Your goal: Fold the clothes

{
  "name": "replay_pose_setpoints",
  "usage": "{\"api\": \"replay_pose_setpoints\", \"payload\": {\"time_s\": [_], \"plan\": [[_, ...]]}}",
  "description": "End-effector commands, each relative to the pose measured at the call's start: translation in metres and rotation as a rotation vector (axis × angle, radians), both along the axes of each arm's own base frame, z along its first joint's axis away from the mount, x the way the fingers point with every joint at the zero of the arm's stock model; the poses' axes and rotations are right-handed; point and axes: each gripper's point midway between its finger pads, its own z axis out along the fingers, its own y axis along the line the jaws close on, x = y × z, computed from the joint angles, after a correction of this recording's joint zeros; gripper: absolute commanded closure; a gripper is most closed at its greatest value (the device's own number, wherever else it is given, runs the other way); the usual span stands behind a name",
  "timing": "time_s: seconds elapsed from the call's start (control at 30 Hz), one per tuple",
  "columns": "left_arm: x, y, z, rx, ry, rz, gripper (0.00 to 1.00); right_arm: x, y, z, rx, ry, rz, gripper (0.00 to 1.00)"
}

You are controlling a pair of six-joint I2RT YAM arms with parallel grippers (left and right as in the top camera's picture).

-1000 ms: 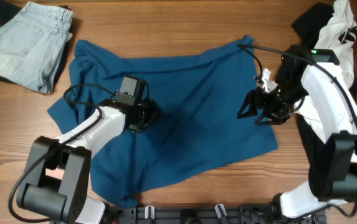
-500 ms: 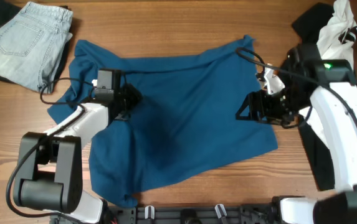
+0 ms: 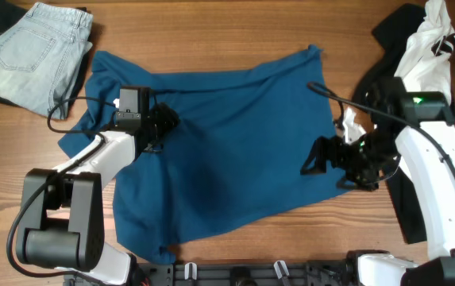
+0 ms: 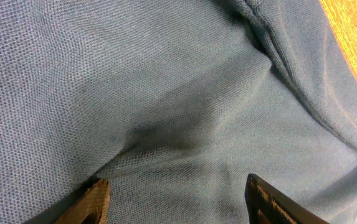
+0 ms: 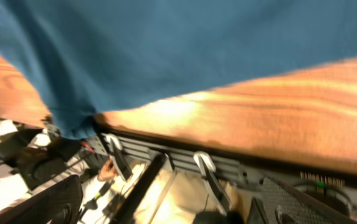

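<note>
Lying flat and wrinkled over the middle of the wooden table (image 3: pixel 235 32), the one teal-blue shirt (image 3: pixel 243 151) is the largest thing here, with one bottom corner reaching the near edge. Its outline is almost the same as one second ago.

Two robot arms work on it. The left arm (image 3: pixel 100 155) has pulled back toward the far left since one second ago, and in the last half second it has hardly moved. The right arm (image 3: pixel 433 159) has come nearer to the front edge of the table.

One pair of pale-blue jeans (image 3: pixel 32 52) lies folded at the far left corner, just beside the shirt. One white garment (image 3: pixel 429 48) lies on a black cloth (image 3: pixel 394 28) at the far right.

The left gripper (image 3: pixel 167 123) is over the left part of the shirt, near the sleeve. In the wrist view its fingers (image 4: pixel 97 196) stand wide apart just above the fabric and hold nothing. The right gripper (image 3: pixel 316 156) is at the right edge of the shirt. Its jaws are also spread wide, wider than before, and hold nothing.
</note>
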Motion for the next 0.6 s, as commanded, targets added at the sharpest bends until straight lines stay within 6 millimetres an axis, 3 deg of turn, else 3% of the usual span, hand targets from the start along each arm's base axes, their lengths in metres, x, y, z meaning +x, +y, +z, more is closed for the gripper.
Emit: {"api": "replay_pose_setpoints", "payload": {"time_s": [0.0,0.17,0.3,0.47,0.57], "plan": [[-0.010,0.011,-0.018,0.036,0.048,0.009,0.31,-0.031,-0.006,-0.027,-0.047,0.199,-0.034,0.09],[-0.010,0.010,-0.018,0.032,0.048,0.007,0.32,-0.066,-0.005,-0.051,-0.038,0.341,-0.027,0.11],[-0.010,0.009,-0.018,0.026,0.049,0.003,0.32,-0.077,0.001,-0.066,-0.002,0.372,-0.046,0.10],[-0.010,0.007,-0.018,0.016,0.050,-0.003,0.34,-0.073,-0.003,-0.076,0.029,0.361,-0.111,0.06],[-0.011,0.005,-0.017,0.010,0.050,-0.006,0.35,-0.053,-0.012,-0.084,0.042,0.283,-0.172,0.20]]}}
